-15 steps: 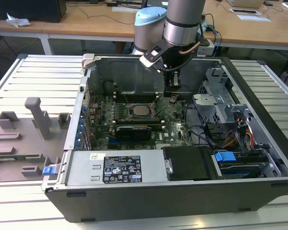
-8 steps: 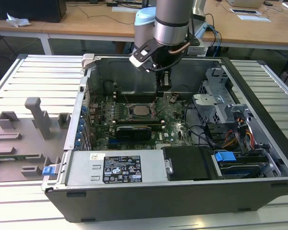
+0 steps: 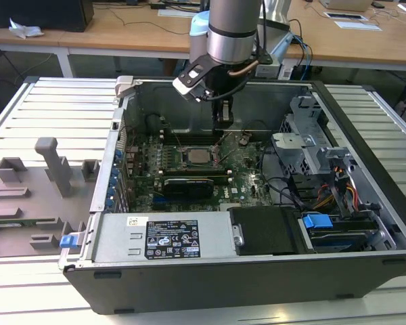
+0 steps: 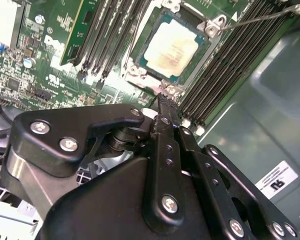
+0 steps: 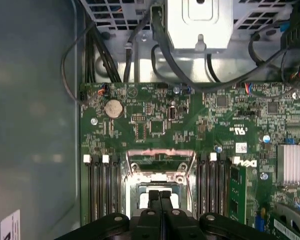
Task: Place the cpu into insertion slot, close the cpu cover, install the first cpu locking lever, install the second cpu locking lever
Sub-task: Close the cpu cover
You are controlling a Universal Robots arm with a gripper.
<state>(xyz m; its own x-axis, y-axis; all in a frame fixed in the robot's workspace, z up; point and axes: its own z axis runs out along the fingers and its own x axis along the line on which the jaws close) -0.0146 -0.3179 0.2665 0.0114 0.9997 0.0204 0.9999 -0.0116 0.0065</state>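
Second wrist view shows you the black, screw-studded pincer (image 4: 162, 100) closed and empty, slim tips pressed together just beside the metal-rimmed insertion slot (image 4: 136, 70), where the flat square cpu (image 4: 171, 47) lies, matte silvery top up, at seven o'clock of the pincer in the exterior view.

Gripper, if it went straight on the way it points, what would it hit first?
The gripper would most likely meet the near corner of the cover, beside the chip; depth is unclear.
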